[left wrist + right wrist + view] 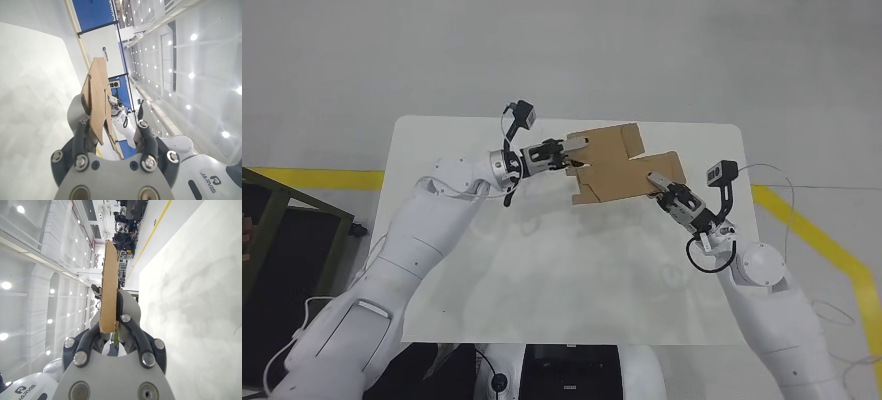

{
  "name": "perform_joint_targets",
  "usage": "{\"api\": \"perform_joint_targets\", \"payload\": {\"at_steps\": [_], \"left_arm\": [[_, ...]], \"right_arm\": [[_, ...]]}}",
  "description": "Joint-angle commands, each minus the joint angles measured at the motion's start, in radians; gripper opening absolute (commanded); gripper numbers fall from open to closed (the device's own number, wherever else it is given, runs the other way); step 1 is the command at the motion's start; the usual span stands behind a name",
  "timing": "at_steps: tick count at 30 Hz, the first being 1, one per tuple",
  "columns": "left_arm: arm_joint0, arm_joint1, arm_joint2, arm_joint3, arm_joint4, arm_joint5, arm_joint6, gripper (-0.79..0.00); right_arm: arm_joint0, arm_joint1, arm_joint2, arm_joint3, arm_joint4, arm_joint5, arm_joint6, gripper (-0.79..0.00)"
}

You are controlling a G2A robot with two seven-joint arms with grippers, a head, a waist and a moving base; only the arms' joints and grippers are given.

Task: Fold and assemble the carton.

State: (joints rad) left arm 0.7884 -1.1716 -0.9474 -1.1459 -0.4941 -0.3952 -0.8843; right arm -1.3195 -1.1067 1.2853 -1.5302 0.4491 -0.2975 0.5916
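Note:
A flat brown carton (617,165) hangs above the far half of the white table, held between both arms. My right gripper (657,182) is shut on its right flap; in the right wrist view the cardboard (109,279) stands edge-on, pinched between the fingers of that gripper (111,298). My left gripper (577,155) is at the carton's left edge and is open. In the left wrist view the cardboard (98,91) rests against one finger (77,108), while the other finger (141,111) stands well apart from it.
The white table (542,280) spreads bare below and in front of the carton. A dark green frame (282,220) stands off the table's left side. A yellow floor line (322,178) runs behind it.

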Motion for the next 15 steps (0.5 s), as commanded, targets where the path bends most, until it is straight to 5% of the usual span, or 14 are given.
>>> {"api": "perform_joint_targets", "payload": {"at_steps": [1,15], "left_arm": [[-0.002,-0.002,0.000,0.003,0.004,0.001,-0.002,-0.406],[-0.017,-0.019,0.007,0.030,0.019,0.013,-0.014,-0.453]], "right_arm": [[0.000,-0.001,0.001,0.000,0.000,0.003,0.001,-0.785],[-0.010,-0.004,0.007,-0.030,-0.033,0.005,0.007,-0.785]]}}
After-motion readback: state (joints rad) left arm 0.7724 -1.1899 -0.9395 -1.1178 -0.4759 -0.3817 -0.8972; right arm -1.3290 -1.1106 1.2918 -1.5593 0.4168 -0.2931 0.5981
